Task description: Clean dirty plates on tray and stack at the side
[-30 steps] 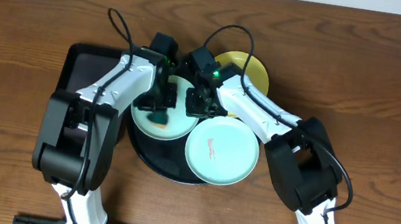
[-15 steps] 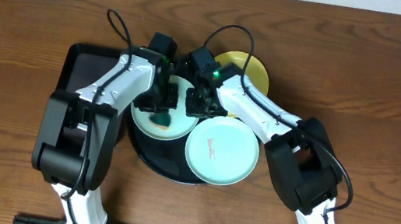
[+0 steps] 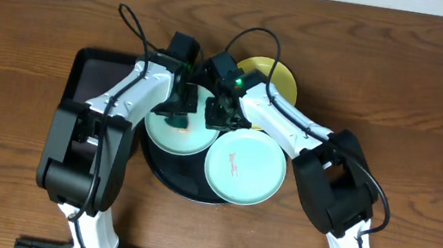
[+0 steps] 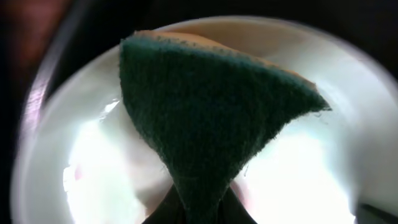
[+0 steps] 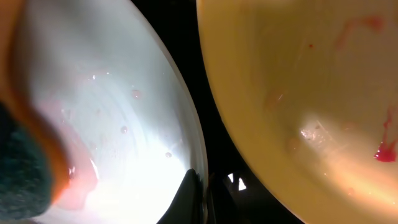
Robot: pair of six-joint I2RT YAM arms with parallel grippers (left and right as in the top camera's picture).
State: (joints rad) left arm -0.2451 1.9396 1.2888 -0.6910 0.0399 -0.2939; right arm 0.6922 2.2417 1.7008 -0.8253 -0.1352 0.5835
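The round black tray [image 3: 170,171] holds two mint plates and one yellow plate [image 3: 278,77] at the back. My left gripper [image 3: 178,111] is shut on a green sponge [image 3: 180,122] and presses it on the left mint plate [image 3: 169,137]. In the left wrist view the sponge [image 4: 211,118] covers the middle of that plate [image 4: 81,162], above the jaws [image 4: 200,213]. My right gripper [image 3: 221,115] is shut on that plate's right rim. In the right wrist view the jaws [image 5: 202,199] clamp the rim [image 5: 124,124] beside the smeared yellow plate [image 5: 298,93]. The second mint plate [image 3: 244,168] lies at the front right with a red smear.
A smaller rectangular black tray [image 3: 94,76] lies left of the round tray, partly under my left arm. Both arms cross over the round tray's back half. Brown wooden table [image 3: 416,99] surrounds everything.
My left gripper has slid the sponge from the front of the left mint plate toward its back. The right gripper and the other plates have not moved.
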